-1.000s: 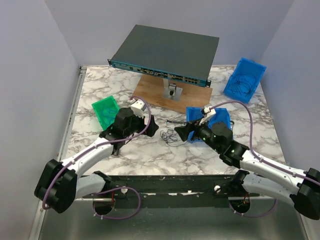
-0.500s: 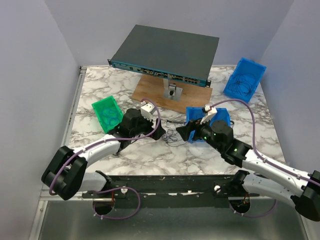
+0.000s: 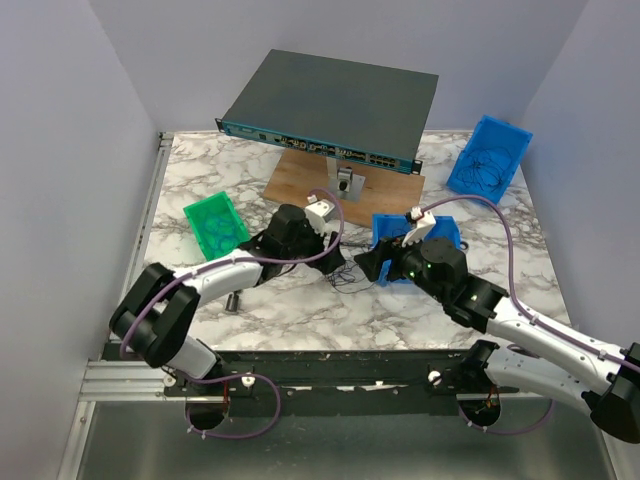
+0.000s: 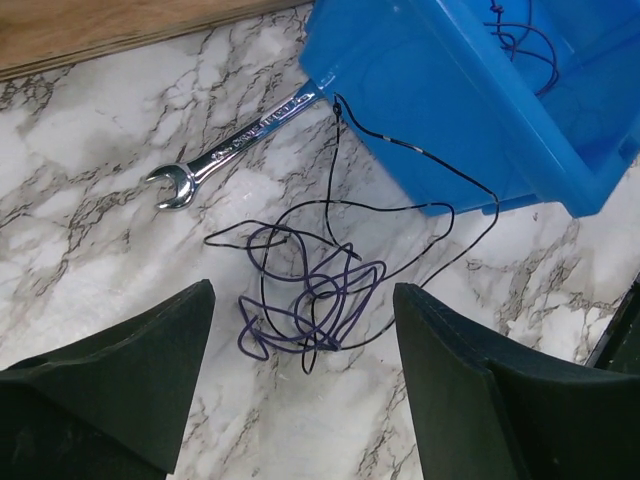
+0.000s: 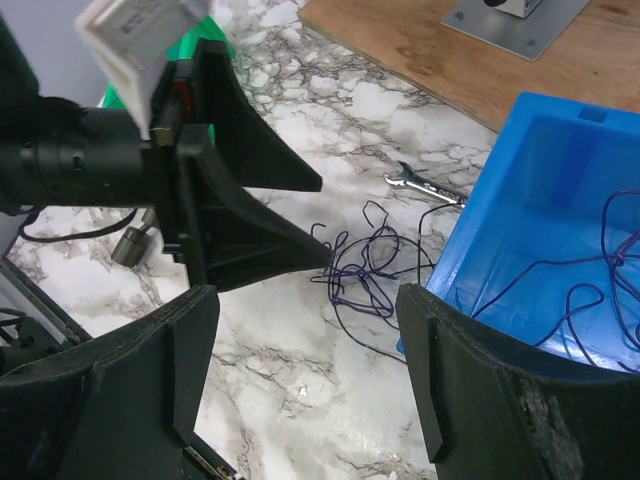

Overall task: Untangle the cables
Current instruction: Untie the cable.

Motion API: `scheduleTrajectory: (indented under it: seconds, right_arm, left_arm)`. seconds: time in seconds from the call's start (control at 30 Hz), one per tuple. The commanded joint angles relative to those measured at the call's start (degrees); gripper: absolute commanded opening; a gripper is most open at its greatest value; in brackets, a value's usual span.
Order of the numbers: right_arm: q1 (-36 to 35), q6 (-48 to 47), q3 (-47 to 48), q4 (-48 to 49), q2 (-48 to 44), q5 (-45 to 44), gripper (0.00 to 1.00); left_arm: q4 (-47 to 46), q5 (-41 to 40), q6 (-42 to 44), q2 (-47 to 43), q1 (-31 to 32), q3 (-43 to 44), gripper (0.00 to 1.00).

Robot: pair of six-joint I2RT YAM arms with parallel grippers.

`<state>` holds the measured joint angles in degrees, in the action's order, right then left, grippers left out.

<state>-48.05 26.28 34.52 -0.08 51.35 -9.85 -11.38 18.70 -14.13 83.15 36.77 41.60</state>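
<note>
The cables (image 3: 343,272) are a small tangle of thin purple and black wires on the marble table, just left of a blue bin (image 3: 446,232). In the left wrist view the cables (image 4: 310,290) lie between my open fingers, with one black strand running up to the bin's corner (image 4: 450,120). My left gripper (image 3: 330,262) is open at the tangle's left side, and its midpoint shows in the left wrist view (image 4: 302,335). My right gripper (image 3: 366,266) is open just right of the tangle. In the right wrist view the gripper (image 5: 305,300) faces the cables (image 5: 370,270).
A small wrench (image 4: 230,150) lies beside the bin's corner. More thin wires lie inside the bin (image 5: 540,200). A green bin (image 3: 213,222), a second blue bin (image 3: 488,157), a network switch (image 3: 330,105) on a wooden board (image 3: 310,185) and a small metal cylinder (image 3: 232,301) are also there.
My left gripper has moved right across the table to the tangle's edge. My right gripper has hardly moved. The cables lie as before.
</note>
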Motion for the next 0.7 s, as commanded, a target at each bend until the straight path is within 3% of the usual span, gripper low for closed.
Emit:
scheduleTrajectory:
  seconds: [0.0,0.23,0.3,0.37,0.4,0.43,0.53,0.67]
  right_arm:
    - [-0.42,1.9,0.79,-0.8,-0.44,0.11,0.79]
    - [-0.38,2.01,0.89,-0.67,0.56,0.42,0.79]
    - [-0.39,2.1,0.76,-0.46,0.92,0.57,0.79]
    - [-0.38,2.23,0.66,-0.49,1.43,0.72,0.79]
    - [-0.43,2.36,0.69,-0.45,1.82,0.55,0.79]
    - [-0.42,2.6,0.65,-0.54,2.22,0.05,0.79]
    - [-0.44,3.45,2.4,-4.15,4.91,-3.01,0.78]
    - [-0.81,2.88,6.57,-9.1,9.5,-5.89,0.77]
  left_arm:
    - [8.78,-2.05,1.94,6.35,1.43,6.42,0.71]
    - [16.64,-4.37,2.01,13.34,2.43,12.79,0.65]
    - [17.8,-3.58,2.0,14.45,2.43,13.86,0.49]
    - [17.99,-3.21,1.92,13.78,2.45,13.72,0.18]
    - [16.59,-2.95,1.82,11.79,2.45,12.62,0.06]
    - [13.25,-2.85,1.75,8.57,2.35,9.86,0.0]
    - [3.24,-2.92,1.45,-0.69,1.75,0.58,0.0]
    - [0.92,-5.78,1.83,-7.96,1.57,-4.74,0.0]
